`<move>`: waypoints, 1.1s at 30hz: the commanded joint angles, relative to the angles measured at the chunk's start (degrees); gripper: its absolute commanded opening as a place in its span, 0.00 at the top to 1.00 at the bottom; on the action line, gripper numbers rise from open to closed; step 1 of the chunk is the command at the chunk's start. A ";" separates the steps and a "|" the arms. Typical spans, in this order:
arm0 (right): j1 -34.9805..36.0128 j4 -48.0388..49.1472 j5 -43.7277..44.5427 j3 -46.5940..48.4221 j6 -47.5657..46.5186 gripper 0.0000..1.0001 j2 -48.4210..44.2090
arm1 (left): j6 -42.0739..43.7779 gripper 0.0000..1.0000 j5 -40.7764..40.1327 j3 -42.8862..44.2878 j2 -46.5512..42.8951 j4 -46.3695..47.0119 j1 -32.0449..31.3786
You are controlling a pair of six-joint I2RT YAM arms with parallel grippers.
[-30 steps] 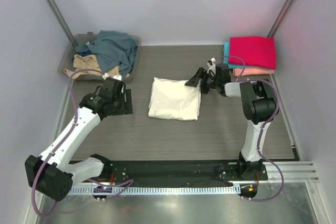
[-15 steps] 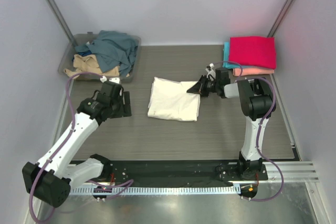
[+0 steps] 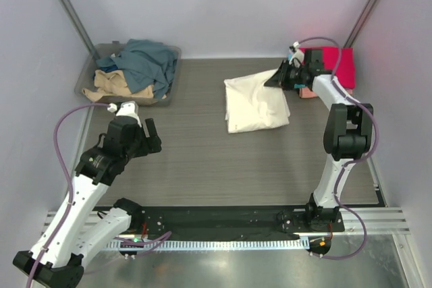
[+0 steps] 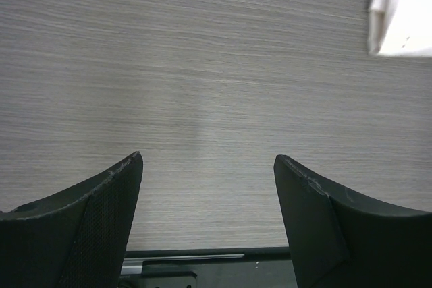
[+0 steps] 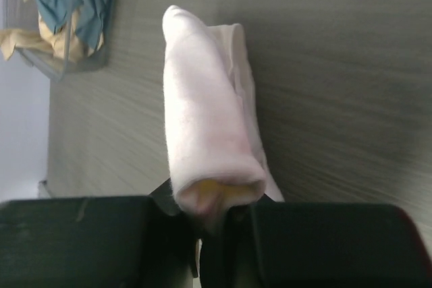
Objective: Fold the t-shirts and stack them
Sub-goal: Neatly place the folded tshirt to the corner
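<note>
The folded cream t-shirt [image 3: 255, 102] lies on the table [image 3: 202, 166] right of centre, toward the far side. Its far right corner is pinched and lifted into a roll by the right gripper [image 3: 280, 77], whose fingers are closed tight on the cloth. Just right of that grip lies the magenta shirt [image 3: 335, 62]. In the clear bin [image 3: 173, 50] at far left lie a slate-blue shirt [image 3: 145, 59] and a tan shirt [image 3: 115, 84]. The left gripper [image 3: 147, 141] hangs over bare table near left, fingers wide apart, holding nothing.

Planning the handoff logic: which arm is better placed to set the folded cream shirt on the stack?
Right. The right gripper grips the cream shirt beside the stack; the left gripper hangs open, far off.
</note>
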 commanded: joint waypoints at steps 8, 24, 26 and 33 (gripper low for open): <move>-6.42 -15.94 4.66 21.57 -11.27 0.99 -5.78 | -1.80 0.21 -3.31 -3.02 -4.00 2.36 0.17; -13.89 -25.44 0.00 48.48 -14.52 0.99 -1.56 | -1.62 0.22 -3.40 -2.67 -1.80 2.01 0.17; -14.68 -25.53 -1.40 49.71 -14.44 0.99 -0.95 | -1.53 0.22 -3.22 -2.67 -1.36 2.09 0.17; -16.36 -25.53 -6.24 53.14 -14.70 0.99 2.12 | -1.53 0.22 -3.14 -2.67 -0.66 2.09 0.17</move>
